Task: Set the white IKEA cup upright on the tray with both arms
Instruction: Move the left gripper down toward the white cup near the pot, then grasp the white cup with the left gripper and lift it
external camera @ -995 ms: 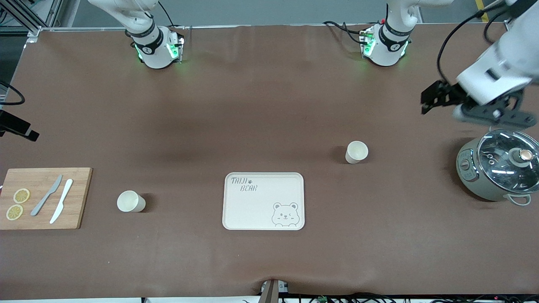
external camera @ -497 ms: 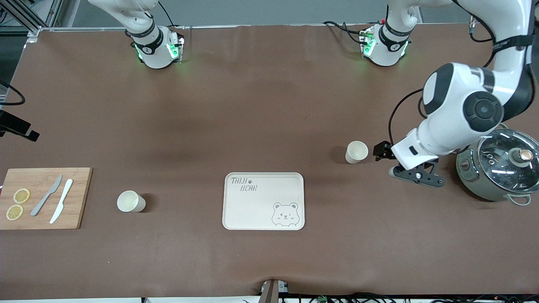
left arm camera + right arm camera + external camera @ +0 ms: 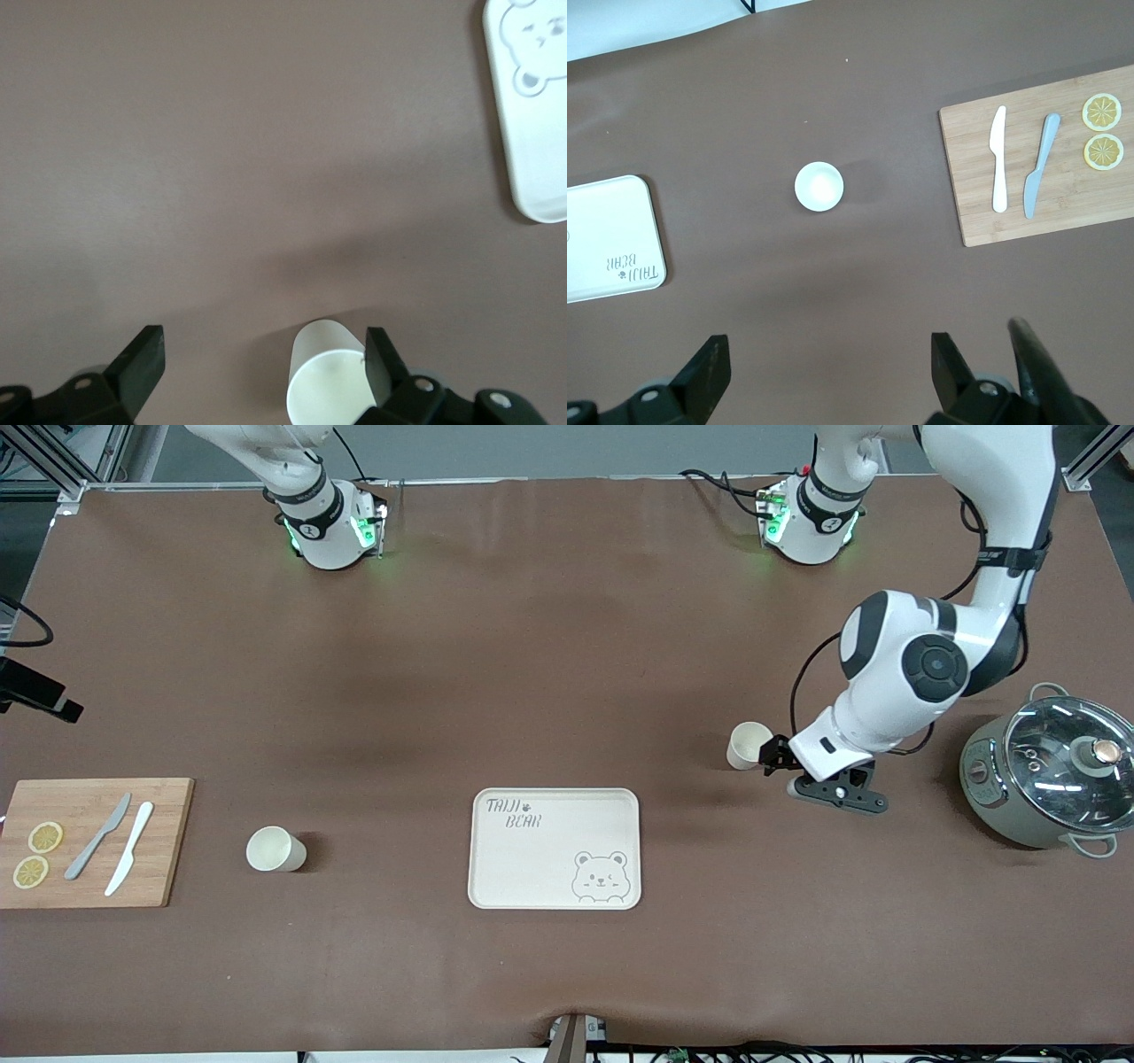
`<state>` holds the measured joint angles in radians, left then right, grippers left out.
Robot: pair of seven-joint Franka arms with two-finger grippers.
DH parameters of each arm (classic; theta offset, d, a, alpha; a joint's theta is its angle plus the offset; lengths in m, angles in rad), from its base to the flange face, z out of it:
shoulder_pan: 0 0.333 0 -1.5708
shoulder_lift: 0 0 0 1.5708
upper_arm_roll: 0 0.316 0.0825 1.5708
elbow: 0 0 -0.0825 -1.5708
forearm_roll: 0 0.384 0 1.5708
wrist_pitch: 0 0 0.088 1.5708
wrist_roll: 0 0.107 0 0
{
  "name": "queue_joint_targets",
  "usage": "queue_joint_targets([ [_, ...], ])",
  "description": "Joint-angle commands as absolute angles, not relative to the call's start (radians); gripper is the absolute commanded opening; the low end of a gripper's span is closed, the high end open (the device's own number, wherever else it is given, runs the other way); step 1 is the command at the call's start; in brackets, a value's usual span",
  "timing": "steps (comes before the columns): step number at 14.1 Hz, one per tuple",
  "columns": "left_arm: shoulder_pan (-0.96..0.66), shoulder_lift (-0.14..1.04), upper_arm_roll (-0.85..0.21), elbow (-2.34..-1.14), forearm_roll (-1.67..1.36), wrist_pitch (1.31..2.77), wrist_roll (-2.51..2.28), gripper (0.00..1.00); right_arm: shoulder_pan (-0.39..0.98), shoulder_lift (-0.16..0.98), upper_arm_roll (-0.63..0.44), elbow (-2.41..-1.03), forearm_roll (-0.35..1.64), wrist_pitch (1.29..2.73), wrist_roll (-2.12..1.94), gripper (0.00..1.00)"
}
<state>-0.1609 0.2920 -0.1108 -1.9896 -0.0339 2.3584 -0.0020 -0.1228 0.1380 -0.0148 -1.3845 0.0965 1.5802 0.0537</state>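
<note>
A white cup [image 3: 749, 744] stands upright on the brown table, farther from the front camera than the tray [image 3: 554, 849] and toward the left arm's end. My left gripper [image 3: 772, 755] is still well above it, open. In the left wrist view the cup [image 3: 330, 376] shows between the fingers, close to one fingertip [image 3: 381, 354] in the picture; the left gripper [image 3: 263, 363] holds nothing. A second white cup [image 3: 275, 849] stands toward the right arm's end. My right gripper [image 3: 830, 367] is open and empty high over the table; it shows at the left edge of the front view. That cup [image 3: 819, 186] and the tray [image 3: 611, 239] show far below it.
A grey pot with a glass lid [image 3: 1050, 775] stands at the left arm's end, close to the left arm. A wooden cutting board [image 3: 93, 841] with two knives and two lemon slices lies at the right arm's end.
The left arm has swung down from above the pot and moved toward the cup; its open gripper is still well above the cup. The cups and tray have not moved.
</note>
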Motion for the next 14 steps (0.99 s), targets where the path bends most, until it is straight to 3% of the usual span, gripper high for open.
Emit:
queue_joint_targets([
  [1, -0.158, 0.275, -0.118, -2.094, -0.055, 2.468, -0.009, 1.00, -0.130, 0.135, -0.009, -1.385, 0.114, 1.583, 0.051, 1.00],
  [8, -0.155, 0.247, -0.123, -2.296, -0.049, 2.669, -0.006, 1.00, -0.136, 0.135, -0.009, -1.379, 0.112, 1.586, 0.049, 1.00],
  [14, -0.155, 0.267, -0.124, -2.344, -0.048, 2.732, -0.001, 1.00, -0.135, 0.137, -0.009, -1.374, 0.103, 1.594, 0.048, 1.00],
])
